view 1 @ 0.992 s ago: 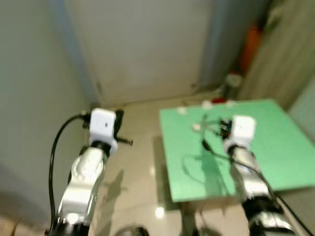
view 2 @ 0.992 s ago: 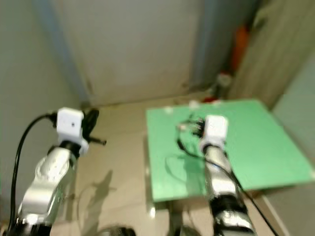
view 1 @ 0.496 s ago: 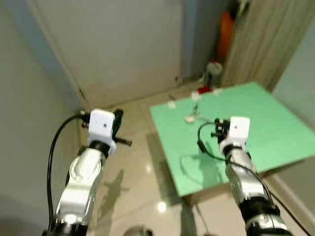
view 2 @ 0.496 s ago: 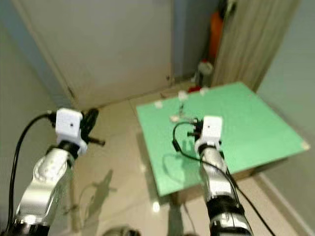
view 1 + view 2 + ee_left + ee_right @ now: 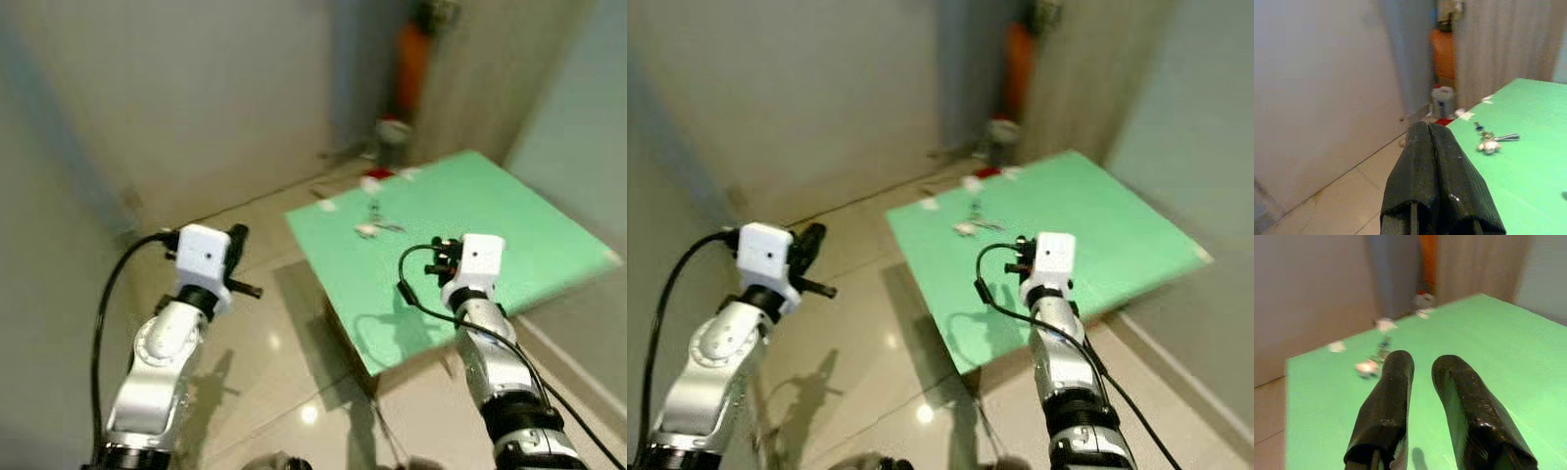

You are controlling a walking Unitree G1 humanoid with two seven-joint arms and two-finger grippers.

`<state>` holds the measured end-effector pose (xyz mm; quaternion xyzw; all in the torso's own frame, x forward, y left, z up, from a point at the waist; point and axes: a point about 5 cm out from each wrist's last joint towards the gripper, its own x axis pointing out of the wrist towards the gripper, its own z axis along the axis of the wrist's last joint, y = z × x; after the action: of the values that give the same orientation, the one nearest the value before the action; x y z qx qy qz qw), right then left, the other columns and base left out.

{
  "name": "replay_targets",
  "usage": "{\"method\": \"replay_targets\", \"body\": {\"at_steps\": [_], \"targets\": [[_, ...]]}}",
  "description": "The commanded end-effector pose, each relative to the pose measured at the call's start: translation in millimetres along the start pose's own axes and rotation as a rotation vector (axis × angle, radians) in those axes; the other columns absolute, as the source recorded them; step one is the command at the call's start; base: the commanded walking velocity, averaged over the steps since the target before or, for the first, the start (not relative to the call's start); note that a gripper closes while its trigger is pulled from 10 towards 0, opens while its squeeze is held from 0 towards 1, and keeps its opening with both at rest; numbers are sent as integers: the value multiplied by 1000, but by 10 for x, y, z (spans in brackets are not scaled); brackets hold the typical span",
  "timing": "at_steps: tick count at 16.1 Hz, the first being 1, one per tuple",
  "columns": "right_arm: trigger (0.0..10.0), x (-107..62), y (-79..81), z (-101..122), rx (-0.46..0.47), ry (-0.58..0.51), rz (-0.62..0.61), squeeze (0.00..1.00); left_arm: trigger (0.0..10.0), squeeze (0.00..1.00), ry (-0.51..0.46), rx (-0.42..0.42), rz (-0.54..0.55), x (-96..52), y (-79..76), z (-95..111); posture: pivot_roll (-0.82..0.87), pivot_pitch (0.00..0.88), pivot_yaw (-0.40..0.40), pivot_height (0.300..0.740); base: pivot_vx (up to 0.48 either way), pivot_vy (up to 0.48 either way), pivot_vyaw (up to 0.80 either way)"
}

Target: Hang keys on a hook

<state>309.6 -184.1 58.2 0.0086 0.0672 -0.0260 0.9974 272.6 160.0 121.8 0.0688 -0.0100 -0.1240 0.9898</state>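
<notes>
A bunch of keys (image 5: 373, 224) with a pale fob lies near the far left corner of the green table (image 5: 519, 230); the wrist views also show the keys (image 5: 1492, 143) (image 5: 1374, 362). My right gripper (image 5: 1422, 363) is open and empty, held over the table's near part, well short of the keys. It is seen from above as the right gripper (image 5: 439, 258) ahead of its white wrist block. My left gripper (image 5: 1428, 131) is shut with nothing in it. It hangs over the tiled floor to the left of the table, seen as the left gripper (image 5: 242, 266).
Small white scraps (image 5: 370, 183) lie along the table's far edge. Behind the table stand a small round container (image 5: 392, 132), an orange object (image 5: 412, 54) and a beige curtain (image 5: 490, 69). A pale wall (image 5: 196, 88) closes the left and back. Glossy floor (image 5: 284, 362) lies between my arms.
The whole picture has swung: the table now sits more to the left and turned, so the camera moved. Both arms keep the same pose; the keys lie where they were.
</notes>
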Motion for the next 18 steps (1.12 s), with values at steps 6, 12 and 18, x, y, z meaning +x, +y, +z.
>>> {"method": "replay_targets", "body": {"at_steps": [6,12,18], "targets": [[10000,-6,-195,-43,-49,23,-55,0,10000,0,8,51,218,-100,558,137,-53,43,76,740,0,201,-252],[10000,139,-84,46,-62,30,8,0,10000,1000,-25,15,329,-293,637,238,-1,47,27,740,0,0,0],[10000,164,-95,44,-67,34,11,0,10000,1000,-37,14,292,-229,597,295,-10,44,28,740,0,0,0]]}}
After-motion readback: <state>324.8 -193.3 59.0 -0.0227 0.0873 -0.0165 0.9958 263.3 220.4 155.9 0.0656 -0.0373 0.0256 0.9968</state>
